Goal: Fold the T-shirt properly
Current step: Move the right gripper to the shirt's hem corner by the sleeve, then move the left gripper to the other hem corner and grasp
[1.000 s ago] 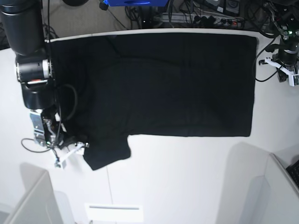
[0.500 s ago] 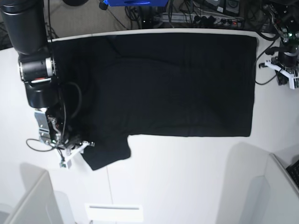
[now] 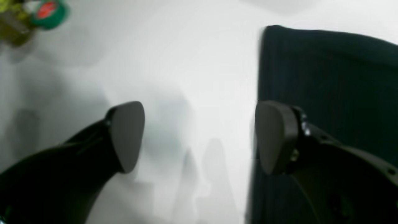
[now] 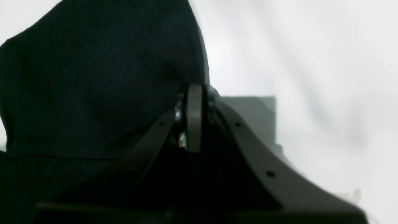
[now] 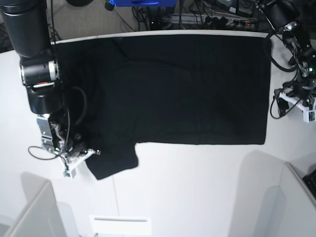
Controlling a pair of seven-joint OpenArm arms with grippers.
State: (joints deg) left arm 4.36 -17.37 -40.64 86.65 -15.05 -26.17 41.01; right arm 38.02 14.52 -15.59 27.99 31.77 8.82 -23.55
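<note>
The black T-shirt (image 5: 187, 89) lies spread flat, plain side up, across the back half of the white table (image 5: 197, 187). One sleeve (image 5: 114, 162) sticks out toward the front left. My right gripper (image 5: 89, 154) is at that sleeve's left edge. In the right wrist view its fingers (image 4: 194, 118) are pressed together with the cloth (image 4: 99, 77) running into them. My left gripper (image 5: 296, 107) hangs just off the shirt's right edge. In the left wrist view it (image 3: 199, 137) stands open and empty over bare table, one pad (image 3: 273, 140) level with the shirt's edge (image 3: 326, 77).
Cables and a power strip (image 5: 212, 19) run behind the table's back edge. A white slotted box (image 5: 121, 224) sits at the front. Grey partitions stand at the front left (image 5: 29, 212) and front right (image 5: 266, 197). A green and red roll (image 3: 48, 12) shows in the left wrist view.
My right gripper has shut on the sleeve's edge. My left gripper has opened and moved toward the front along the shirt's right edge.
</note>
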